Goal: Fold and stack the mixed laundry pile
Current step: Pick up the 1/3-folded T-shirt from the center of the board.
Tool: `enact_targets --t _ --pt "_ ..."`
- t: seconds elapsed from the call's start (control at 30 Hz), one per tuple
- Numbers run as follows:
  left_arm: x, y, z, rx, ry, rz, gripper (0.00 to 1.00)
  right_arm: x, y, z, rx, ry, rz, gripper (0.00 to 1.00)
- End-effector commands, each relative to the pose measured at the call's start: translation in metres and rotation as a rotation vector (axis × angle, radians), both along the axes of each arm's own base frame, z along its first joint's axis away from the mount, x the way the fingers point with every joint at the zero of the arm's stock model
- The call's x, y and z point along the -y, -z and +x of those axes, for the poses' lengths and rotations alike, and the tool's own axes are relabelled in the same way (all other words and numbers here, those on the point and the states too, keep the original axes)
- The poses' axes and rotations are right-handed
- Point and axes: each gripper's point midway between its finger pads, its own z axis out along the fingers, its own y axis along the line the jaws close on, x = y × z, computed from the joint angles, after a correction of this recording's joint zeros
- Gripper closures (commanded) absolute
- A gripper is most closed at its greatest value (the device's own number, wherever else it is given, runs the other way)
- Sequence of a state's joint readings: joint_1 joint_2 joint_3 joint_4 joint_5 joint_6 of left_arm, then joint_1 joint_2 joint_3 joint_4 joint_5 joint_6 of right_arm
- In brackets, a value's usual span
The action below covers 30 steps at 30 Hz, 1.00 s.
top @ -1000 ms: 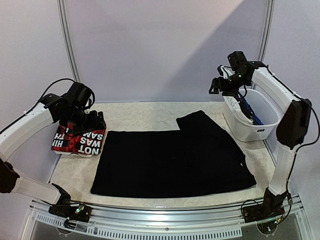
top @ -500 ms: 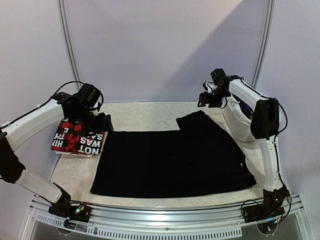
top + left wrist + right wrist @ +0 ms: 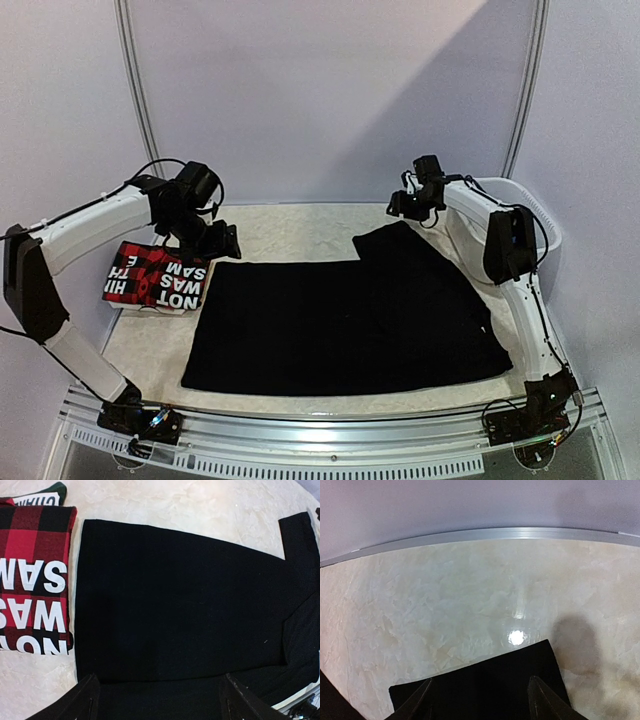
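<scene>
Both spread, I see: black garment [image 3: 340, 320] under the left gripper [image 3: 160, 680], its sleeve [image 3: 395, 240] under the right gripper [image 3: 481, 682].

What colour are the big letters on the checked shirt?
White letters on the red-black plaid garment; clearest in the left wrist view.

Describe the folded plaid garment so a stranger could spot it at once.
Start at the pale marbled table, where a big black garment lies spread flat. Beside its left edge sits a small folded square. It alone is red-and-black plaid with bold white lettering.
</scene>
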<state>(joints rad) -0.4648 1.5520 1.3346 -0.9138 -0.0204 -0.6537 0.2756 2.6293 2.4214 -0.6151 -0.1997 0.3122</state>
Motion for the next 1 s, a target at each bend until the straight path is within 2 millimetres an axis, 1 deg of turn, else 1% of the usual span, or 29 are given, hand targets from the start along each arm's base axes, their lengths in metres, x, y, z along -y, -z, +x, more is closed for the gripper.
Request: enact_targets --t 0.0,0.17,0.33,0.43,0.67,0.77,0.8,0.87,0.9,0.97 --pt "0.008 0.003 0.002 -0.020 0.028 0.003 0.17 0.010 0.018 0.020 -0.001 0.076 0.088 0.38" --pt "0.011 0.007 0.007 -0.034 0.028 0.010 0.17 0.021 0.038 0.027 -0.020 0.116 0.099 0.40" --pt "0.019 0.013 0.011 -0.060 0.046 -0.003 0.18 0.029 0.047 0.031 -0.041 0.159 0.134 0.41" --pt "0.021 0.013 0.014 -0.068 0.048 0.001 0.18 0.033 0.057 0.026 -0.079 0.177 0.130 0.42" --pt "0.024 0.015 0.018 -0.071 0.049 -0.002 0.19 0.029 0.086 0.006 -0.199 0.175 0.139 0.43" --pt "0.025 0.016 0.019 -0.072 0.047 -0.005 0.19 0.025 0.096 -0.002 -0.244 0.164 0.154 0.51" --pt "0.024 0.016 0.019 -0.073 0.045 -0.006 0.19 0.023 0.100 -0.005 -0.259 0.161 0.155 0.56" --pt "0.025 0.015 0.019 -0.073 0.043 -0.009 0.19 0.019 0.101 -0.010 -0.270 0.151 0.134 0.69" --pt "0.025 0.015 0.019 -0.072 0.042 -0.009 0.19 0.017 0.102 -0.013 -0.273 0.142 0.120 0.74" --pt "0.024 0.015 0.019 -0.074 0.038 -0.010 0.19 0.015 0.102 -0.017 -0.283 0.131 0.108 0.81"
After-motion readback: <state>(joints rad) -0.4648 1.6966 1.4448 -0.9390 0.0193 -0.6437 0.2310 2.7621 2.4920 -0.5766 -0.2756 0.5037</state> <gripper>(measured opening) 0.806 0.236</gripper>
